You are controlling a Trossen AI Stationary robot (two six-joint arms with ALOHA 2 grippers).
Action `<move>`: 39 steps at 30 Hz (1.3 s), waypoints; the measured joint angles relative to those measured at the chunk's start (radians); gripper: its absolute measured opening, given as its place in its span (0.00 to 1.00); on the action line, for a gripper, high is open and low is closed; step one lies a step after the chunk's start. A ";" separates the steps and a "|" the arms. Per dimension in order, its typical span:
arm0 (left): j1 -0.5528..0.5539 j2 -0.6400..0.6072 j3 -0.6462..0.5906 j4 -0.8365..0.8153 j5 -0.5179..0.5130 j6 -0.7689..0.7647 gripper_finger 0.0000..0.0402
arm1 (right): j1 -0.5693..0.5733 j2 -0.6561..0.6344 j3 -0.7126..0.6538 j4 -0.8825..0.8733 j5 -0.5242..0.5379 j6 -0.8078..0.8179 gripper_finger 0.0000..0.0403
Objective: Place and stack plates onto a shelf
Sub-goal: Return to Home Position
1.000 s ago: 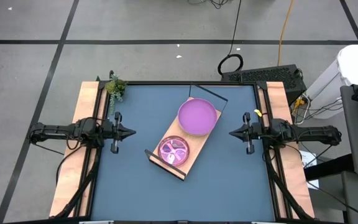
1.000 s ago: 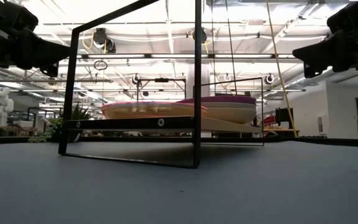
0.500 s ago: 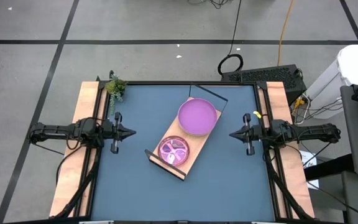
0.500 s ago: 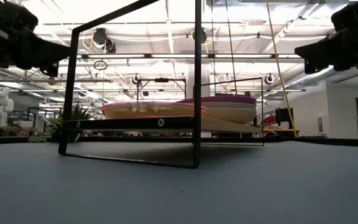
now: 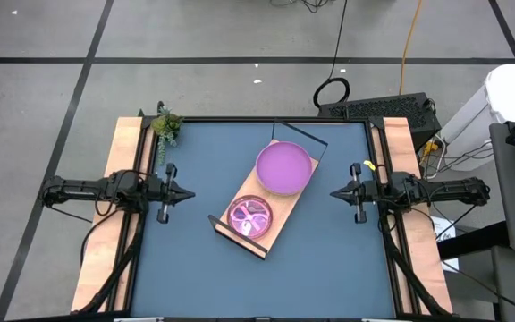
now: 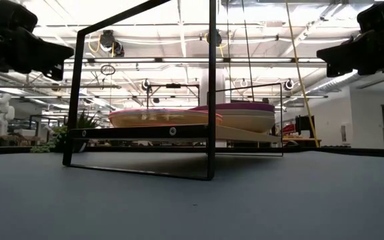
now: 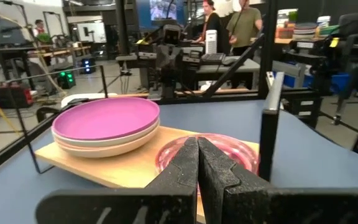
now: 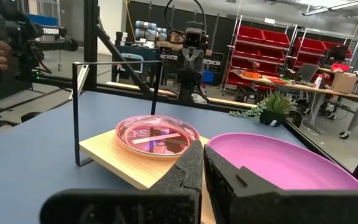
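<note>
Black fingers lie pressed flat together on the left claw [image 5: 189, 190], which grips nothing and touches nothing. It hangs above the left edge of the dark blue desk [image 5: 204, 277], pointing inward. The right claw [image 5: 333, 191] mirrors it above the right edge, its fingers likewise closed tight on nothing (each wrist view shows the pair meeting with no gap). Both claws are well apart from the long light-wood shelf board with thin black metal frame ends [image 5: 278, 224], which lies slantwise in the middle of the desk.

Two stacks of plates sit on that board, just beside each other. At the far-right end, one large opaque purple round plastic plate [image 5: 283, 168] tops the first stack. The left wrist view shows at least two paler, beige-toned rims beneath it, though the full count cannot be told. At the near-left end, one smaller translucent pink round plastic plate [image 5: 250, 216] tops the second stack. The low view shows orange-tinted edges under it, too close-packed to count.

The shelf has two frame ends, one at each end of the board. One small green potted plant [image 5: 166, 125] stands at the desk's far-left corner.
</note>
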 joint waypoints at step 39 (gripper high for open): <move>0.011 -0.009 0.001 0.065 -0.072 0.097 0.00 | 0.000 0.000 0.000 0.009 -0.003 0.000 0.00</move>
